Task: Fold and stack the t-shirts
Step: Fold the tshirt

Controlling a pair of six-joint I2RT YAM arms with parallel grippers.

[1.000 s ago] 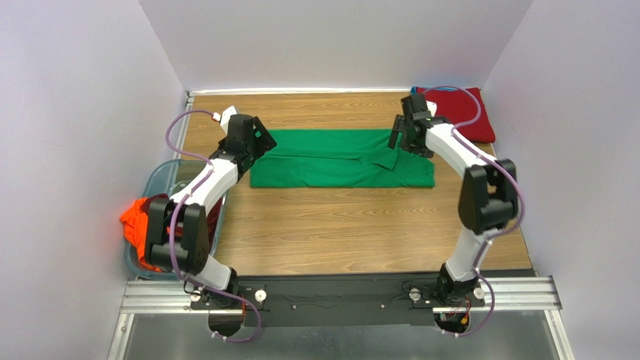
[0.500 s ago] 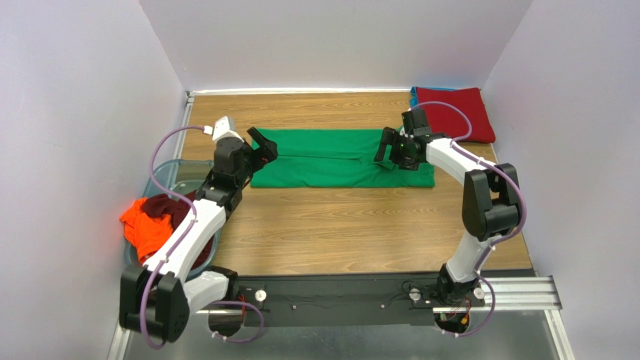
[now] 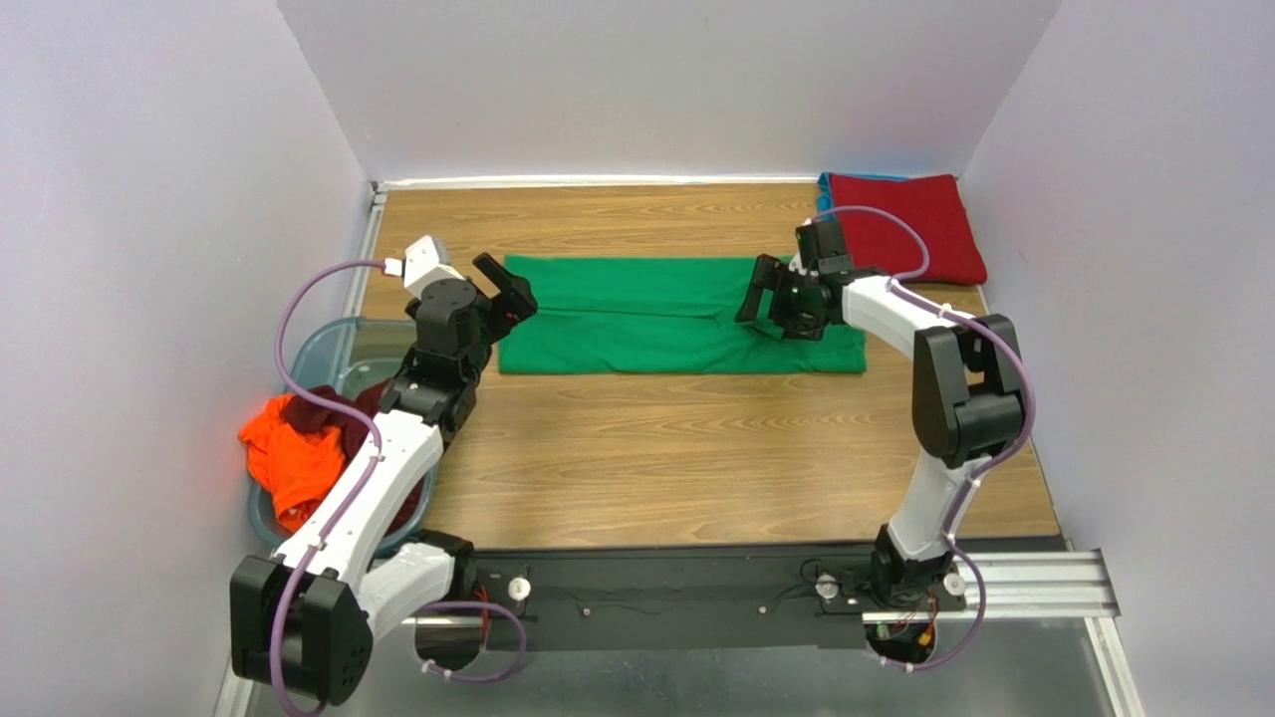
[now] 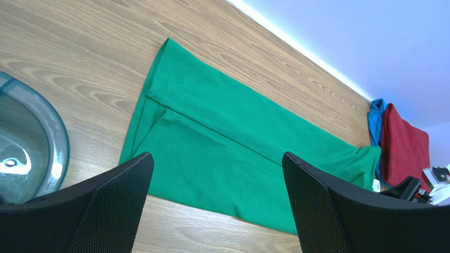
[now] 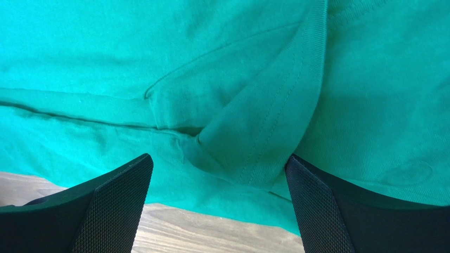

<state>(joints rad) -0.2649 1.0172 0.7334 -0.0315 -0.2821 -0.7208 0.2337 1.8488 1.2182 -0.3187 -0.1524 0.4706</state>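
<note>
A bright green t-shirt [image 3: 659, 314] lies folded into a long flat band across the back of the wooden table; it also shows in the left wrist view [image 4: 227, 153] and the right wrist view [image 5: 158, 58]. My left gripper [image 3: 506, 293] is open and empty, high above the band's left end. My right gripper [image 3: 766, 299] is open and empty, low over a folded sleeve flap [image 5: 253, 132] near the band's right end. A folded red t-shirt [image 3: 910, 224] lies on a teal-blue one [image 3: 825, 190] at the back right. Orange [image 3: 288, 456] and dark maroon [image 3: 332, 410] shirts sit in the tub.
A translucent bluish plastic tub [image 3: 312, 359] stands at the table's left edge, its rim showing in the left wrist view [image 4: 53, 142]. White walls close in the table at the back and sides. Bare wood [image 3: 674, 448] lies in front of the green shirt.
My left arm has pulled back and left. My right gripper has moved left and down over the sleeve flap. The green shirt has not moved.
</note>
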